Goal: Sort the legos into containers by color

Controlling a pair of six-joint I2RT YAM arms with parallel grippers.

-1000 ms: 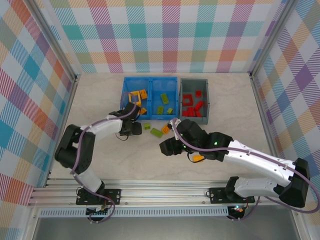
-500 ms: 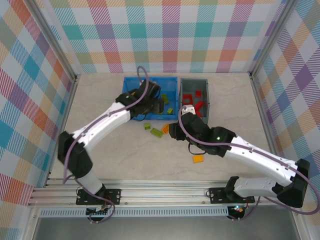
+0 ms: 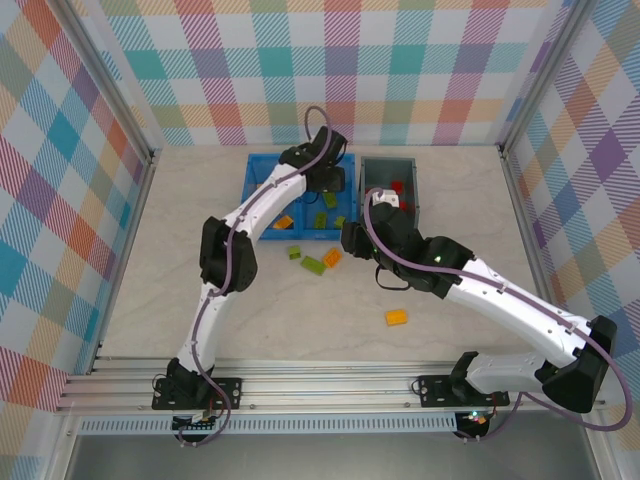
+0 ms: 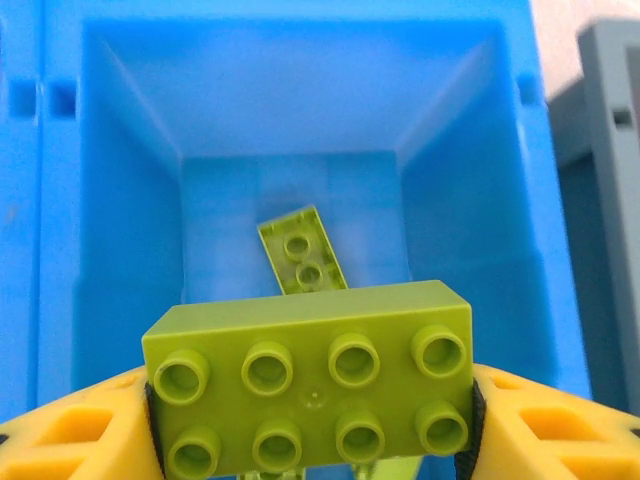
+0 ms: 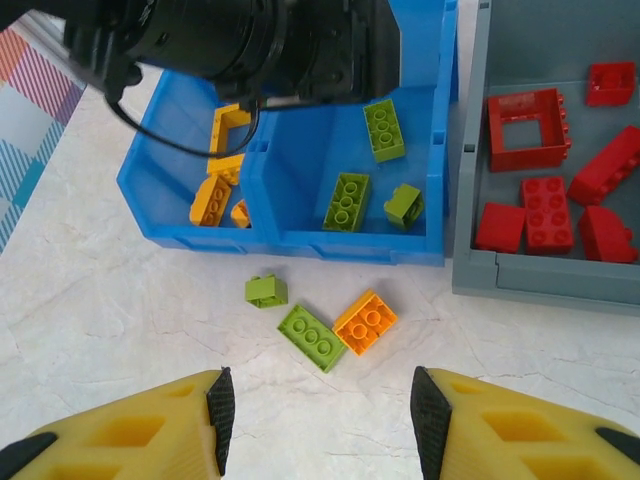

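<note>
Left gripper (image 4: 310, 425) pinches a green brick (image 4: 308, 365) in its jaws right over the blue bin (image 4: 120, 200), green compartment, so it lands with its own color. Right gripper (image 5: 315, 420) hovers, jaws wide and empty, above loose bricks (image 5: 311, 337) on the tabletop (image 5: 110, 340).

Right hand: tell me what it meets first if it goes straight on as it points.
Likely the lime green brick and orange brick lying touching on the table, short of the blue bin; depth is unclear.
</note>
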